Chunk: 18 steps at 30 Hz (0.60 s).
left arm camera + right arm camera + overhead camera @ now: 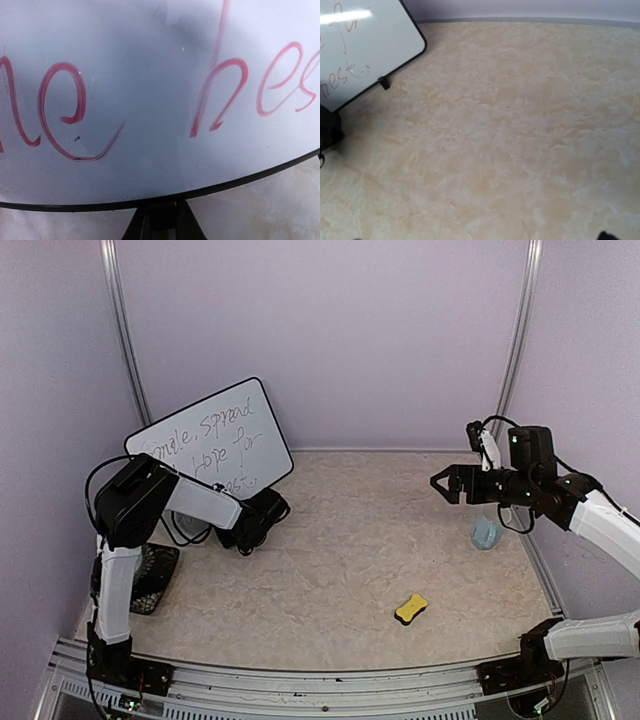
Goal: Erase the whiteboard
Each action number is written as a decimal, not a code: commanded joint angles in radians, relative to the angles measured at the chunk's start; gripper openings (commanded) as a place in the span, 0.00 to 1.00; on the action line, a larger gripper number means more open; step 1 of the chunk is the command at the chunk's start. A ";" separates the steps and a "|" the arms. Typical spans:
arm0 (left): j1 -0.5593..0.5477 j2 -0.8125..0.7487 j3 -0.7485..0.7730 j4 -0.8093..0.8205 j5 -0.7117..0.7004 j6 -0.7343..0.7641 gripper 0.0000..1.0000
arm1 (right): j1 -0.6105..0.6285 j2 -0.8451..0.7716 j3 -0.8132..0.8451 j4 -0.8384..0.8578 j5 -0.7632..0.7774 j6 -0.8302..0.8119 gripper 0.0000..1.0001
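Observation:
The whiteboard (215, 440) stands tilted at the back left, its white face covered in handwriting. Up close in the left wrist view the whiteboard (150, 75) fills the frame with red letters, its black frame running along the bottom. My left gripper (252, 528) is at the board's lower edge. Its two dark fingers (192, 227) are drawn in on a black foot under that frame. My right gripper (445, 483) hangs open in the air at the right, well away from the board. The right wrist view shows the whiteboard (355, 45) corner at its top left.
A yellow sponge eraser (411, 608) lies on the beige table toward the front right. A pale blue container (487, 532) stands under the right arm. A black mesh object (152, 580) sits by the left arm's base. Lilac walls close the back and sides.

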 commanded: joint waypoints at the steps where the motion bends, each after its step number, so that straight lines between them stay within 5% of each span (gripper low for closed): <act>1: -0.099 -0.030 -0.029 -0.034 0.038 -0.007 0.08 | 0.010 -0.040 -0.034 -0.025 0.001 -0.003 1.00; 18: -0.367 -0.043 -0.066 -0.124 0.055 -0.129 0.09 | 0.133 -0.080 -0.100 -0.260 0.036 0.043 1.00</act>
